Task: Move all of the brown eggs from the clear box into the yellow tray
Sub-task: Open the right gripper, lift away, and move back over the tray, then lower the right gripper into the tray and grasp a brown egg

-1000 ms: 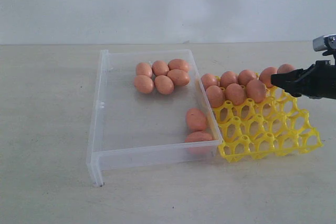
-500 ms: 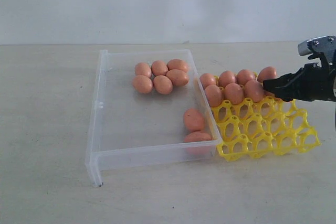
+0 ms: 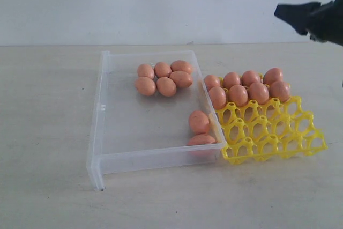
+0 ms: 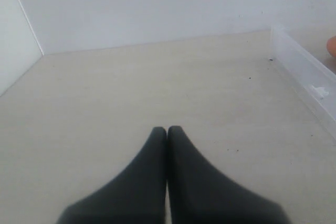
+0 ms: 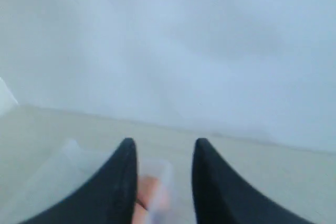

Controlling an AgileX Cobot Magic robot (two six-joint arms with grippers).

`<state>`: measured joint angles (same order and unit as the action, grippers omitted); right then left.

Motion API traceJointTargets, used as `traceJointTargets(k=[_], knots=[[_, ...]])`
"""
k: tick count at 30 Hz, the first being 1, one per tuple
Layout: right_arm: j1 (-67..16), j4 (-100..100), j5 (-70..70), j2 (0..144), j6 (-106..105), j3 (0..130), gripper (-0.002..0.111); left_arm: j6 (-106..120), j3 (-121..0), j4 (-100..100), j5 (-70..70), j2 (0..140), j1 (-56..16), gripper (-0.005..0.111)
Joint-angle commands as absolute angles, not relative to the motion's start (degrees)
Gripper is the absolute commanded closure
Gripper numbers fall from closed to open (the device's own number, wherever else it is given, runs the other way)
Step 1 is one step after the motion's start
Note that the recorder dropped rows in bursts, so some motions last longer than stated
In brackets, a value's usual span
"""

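The clear box [image 3: 104, 132] lies left of centre and holds several brown eggs: a cluster [image 3: 163, 78] at its far end and two [image 3: 199, 122] by its near right corner. Touching its right wall, the yellow tray [image 3: 278, 135] carries several more brown eggs [image 3: 247, 89] in its two far rows. My right gripper [image 3: 278, 10] hangs open and empty high above the tray's far right; its blurred wrist view shows the box's corner [image 5: 157, 174] and an egg [image 5: 149, 195] far below. My left gripper [image 4: 167, 128] is shut on nothing over bare table beside the box wall [image 4: 304, 80].
A pale wall stands behind the table. The beige tabletop [image 3: 48, 132] spreads left of the box and in front of both containers.
My right gripper let go of an egg in the tray's second row at the right end, opened, and rose up and away from the tray. The box and tray shifted slightly.
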<state>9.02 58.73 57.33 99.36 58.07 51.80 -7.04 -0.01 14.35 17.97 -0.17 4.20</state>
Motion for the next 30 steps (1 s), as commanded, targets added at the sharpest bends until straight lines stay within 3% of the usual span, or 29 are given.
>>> traceJointTargets(k=[1, 3, 5, 8, 11, 14, 20, 28, 29, 30], knots=[[0.7, 61.1, 60.7, 92.2, 61.5, 51.7, 0.108, -7.2, 0.0, 14.4, 17.8, 0.0, 4.0, 0.111], [-5.8, 63.4, 56.7, 90.1, 56.5, 51.7, 0.108, -7.2, 0.0, 14.4, 17.8, 0.0, 4.0, 0.111], [-14.6, 68.2, 42.2, 88.9, 50.4, 53.1, 0.108, -7.2, 0.0, 14.4, 17.8, 0.0, 4.0, 0.111], [-30.4, 70.6, -3.3, 89.9, 46.8, 57.9, 0.108, -7.2, 0.0, 14.4, 17.8, 0.0, 4.0, 0.111], [-38.8, 71.1, -34.9, 95.5, 41.0, 66.1, 0.108, -7.2, 0.0, 14.4, 17.8, 0.0, 4.0, 0.111], [-40.0, 61.6, -39.1, 100.7, 30.1, 75.8, 0.108, -7.2, 0.0, 14.4, 17.8, 0.0, 4.0, 0.111], [-38.8, 8.2, -46.9, 112.0, -9.1, 99.0, 0.108, -7.2, 0.0, 14.4, 17.8, 0.0, 4.0, 0.111], [-38.3, 0.7, -55.3, 131.7, -11.9, 123.0, 0.108, -7.2, 0.0, 14.4, 17.8, 0.0, 4.0, 0.111], [-38.3, 0.9, -55.5, 132.7, -12.0, 123.7, 0.106, -7.2, 0.0, 14.4, 17.8, 0.0, 4.0, 0.111], [-38.3, 1.0, -56.3, 134.3, -12.0, 124.6, 0.096, -7.2, 0.0, 14.4, 17.8, 0.0, 4.0, 0.111]])
